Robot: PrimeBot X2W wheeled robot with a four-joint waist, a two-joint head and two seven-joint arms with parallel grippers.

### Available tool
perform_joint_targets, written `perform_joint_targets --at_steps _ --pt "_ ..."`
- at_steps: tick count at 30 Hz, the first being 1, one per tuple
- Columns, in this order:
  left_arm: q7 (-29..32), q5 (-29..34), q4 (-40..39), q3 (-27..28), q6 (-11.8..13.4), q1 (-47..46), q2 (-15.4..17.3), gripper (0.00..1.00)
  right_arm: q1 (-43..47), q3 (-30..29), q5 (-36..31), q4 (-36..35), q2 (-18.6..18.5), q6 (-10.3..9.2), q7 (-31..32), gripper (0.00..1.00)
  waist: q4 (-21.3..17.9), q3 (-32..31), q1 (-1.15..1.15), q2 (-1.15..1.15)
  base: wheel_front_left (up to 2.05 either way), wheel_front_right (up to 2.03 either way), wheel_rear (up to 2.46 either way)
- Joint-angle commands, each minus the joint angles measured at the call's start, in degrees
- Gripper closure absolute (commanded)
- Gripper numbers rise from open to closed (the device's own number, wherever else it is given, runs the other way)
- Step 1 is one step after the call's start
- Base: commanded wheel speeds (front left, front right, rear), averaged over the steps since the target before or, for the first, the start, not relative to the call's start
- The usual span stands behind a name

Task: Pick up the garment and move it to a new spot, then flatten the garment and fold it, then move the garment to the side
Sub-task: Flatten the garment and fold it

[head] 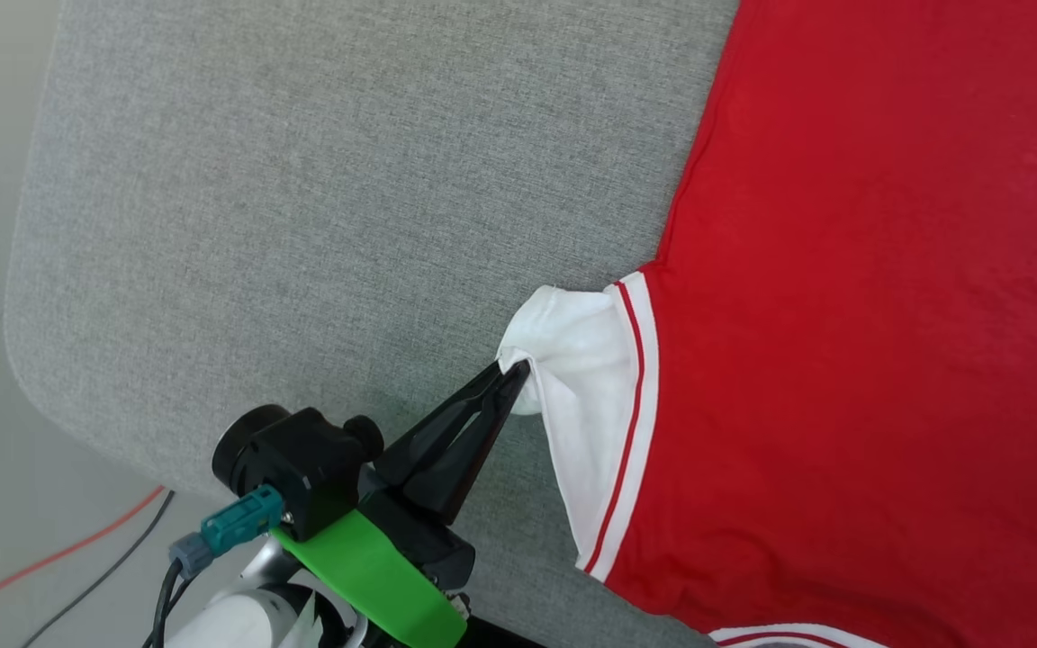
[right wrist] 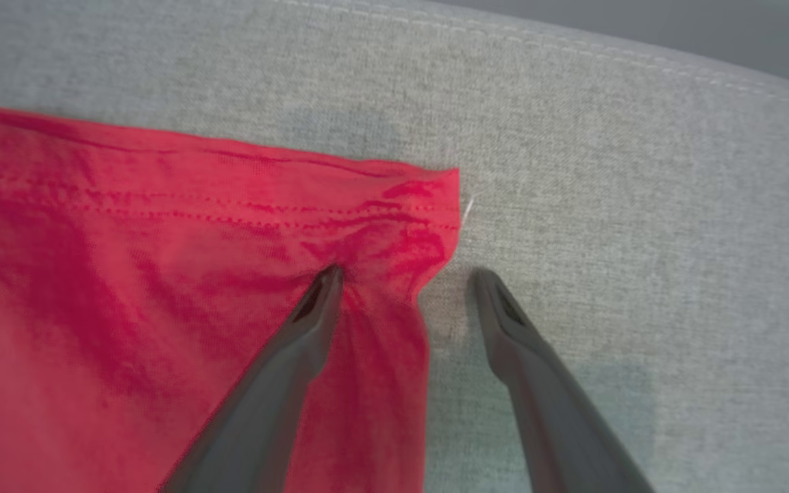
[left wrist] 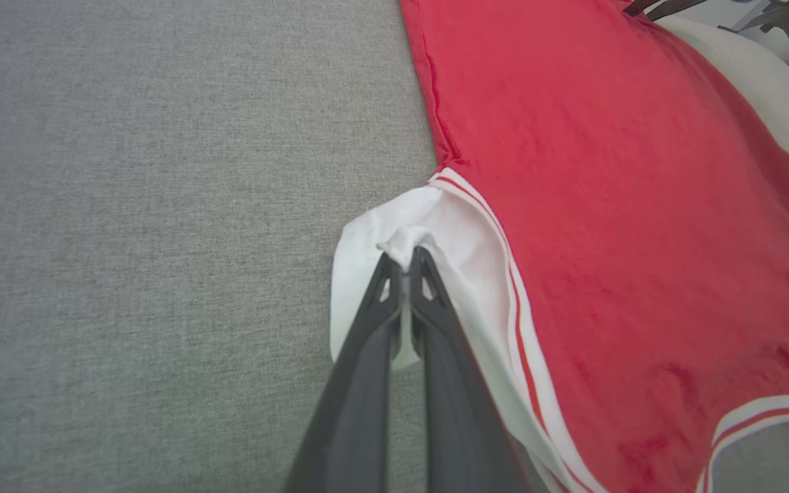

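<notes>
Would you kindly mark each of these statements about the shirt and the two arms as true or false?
1. The left jaws are shut on the shirt's white sleeve. True.
2. The right jaws are clamped shut. False: they stand open, one finger over the red cloth, the other over the grey surface.
3. The shirt lies on a grey fabric surface. True.
4. The sleeve's edging is blue. False: the trim is a red stripe on white.

garment (head: 843,315): red, white sleeve bunched | spread flat | on grey surface (head: 302,180)
</notes>
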Motion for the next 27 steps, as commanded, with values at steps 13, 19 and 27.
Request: perform_joint_targets --at_steps 13,19,27 --pt "-0.73 0.16 2.15 -0.13 0.15 -0.4 -0.33 1.0 8.84 1.98 0.63 -1.71 1.38 -0.02 1.99 1.0 -1.32 -3.19 0.0 0.65 0.0 0.0 0.0" --pt "-0.89 -0.34 3.51 -0.01 0.55 0.26 -0.23 1.0 15.3 1.67 1.57 -1.81 1.92 -0.02 0.75 1.0 -3.84 -8.58 0.0 0.65 0.0 0.0 0.0" --pt "-1.19 -1.95 5.35 2.14 1.98 2.12 1.35 1.0 27.1 -1.22 5.23 -3.0 3.35 -0.02 -2.46 1.0 -7.54 -17.4 0.0 0.65 0.0 0.0 0.0"
